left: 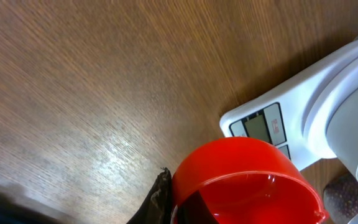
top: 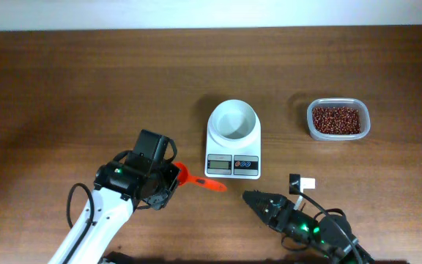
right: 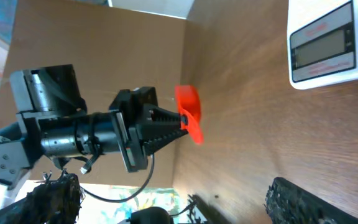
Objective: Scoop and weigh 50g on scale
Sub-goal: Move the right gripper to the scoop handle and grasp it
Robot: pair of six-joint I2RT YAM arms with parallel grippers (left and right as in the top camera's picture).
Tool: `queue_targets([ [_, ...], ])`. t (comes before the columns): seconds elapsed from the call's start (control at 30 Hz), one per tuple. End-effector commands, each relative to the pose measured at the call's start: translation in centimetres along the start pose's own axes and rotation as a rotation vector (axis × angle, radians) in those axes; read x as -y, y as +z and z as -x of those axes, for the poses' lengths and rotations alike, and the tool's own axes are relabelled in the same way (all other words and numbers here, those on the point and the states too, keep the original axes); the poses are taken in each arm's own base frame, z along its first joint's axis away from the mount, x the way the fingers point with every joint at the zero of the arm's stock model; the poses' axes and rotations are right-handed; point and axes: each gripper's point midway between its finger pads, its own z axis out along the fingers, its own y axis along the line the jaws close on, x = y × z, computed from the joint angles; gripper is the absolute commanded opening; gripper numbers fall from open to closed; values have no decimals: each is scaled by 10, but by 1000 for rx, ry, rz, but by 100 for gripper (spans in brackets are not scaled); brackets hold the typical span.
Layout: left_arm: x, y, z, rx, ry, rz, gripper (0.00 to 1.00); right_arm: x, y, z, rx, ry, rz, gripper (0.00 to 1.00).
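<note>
**Op:** status, left to right?

**Me:** My left gripper [top: 173,178] is at the front-left of the table [top: 64,81], clamped shut on a red scoop [top: 200,182]. The right wrist view shows the fingers [right: 163,118] pinching it from the side. The cup sits right at my fingertips. A red tail points toward the scale's front-left corner, near it but not touching. Can't tell exactly where on the scoop the fingers bite.

**Op:** anything in the scoop?

**Me:** The part of the cup the left wrist view shows is bare, glossy red. The rest is cut off by the frame edge.

**Op:** scale?

**Me:** The scale [top: 232,152] is mid-table, just right of the scoop, with its display and two blue buttons facing the front edge. The round bowl [top: 233,121] sits on top of it, bare white inside. I can't read the display.

**Op:** right side?

**Me:** My right gripper [top: 258,204] is in front of the scale and a bit right of it, apart from it and pointing left toward the scoop. The jaws stand apart with nothing between them. Both fingers show, at the bottom edge of my wrist view.

**Op:** beans?

**Me:** The beans [top: 335,119] are all in the clear tub [top: 338,138], which is right of the scale and level with the bowl. They make a dark red-brown layer across the bottom.

**Op:** relative to the grippers?

**Me:** The beans are well apart from both grippers. The scale stands between them and the left gripper with its scoop. From the right gripper, the tub lies further back and to the right.
</note>
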Motion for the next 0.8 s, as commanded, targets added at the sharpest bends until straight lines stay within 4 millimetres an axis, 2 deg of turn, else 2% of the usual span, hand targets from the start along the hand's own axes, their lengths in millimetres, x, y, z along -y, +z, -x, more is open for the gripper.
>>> queue_targets([
  [0.0,2,-1,3,23,-7,1,0,3,8,-2,-5,0,-8,96],
  [0.1,1,-1,8,51,-7,6,0,5,16,-5,-27,0,-10,96],
  [0.23,0,-1,11,71,-7,10,0,-7,26,-10,-47,-20,50,97],
  [0.43,0,-1,11,71,-7,10,0,1,35,-9,-49,-17,39,96],
  [0.57,1,-1,8,52,-7,6,0,4,41,-8,-51,-15,32,93],
  [0.77,6,-1,1,10,-6,-16,0,1,67,-8,-87,-55,-1,93],
])
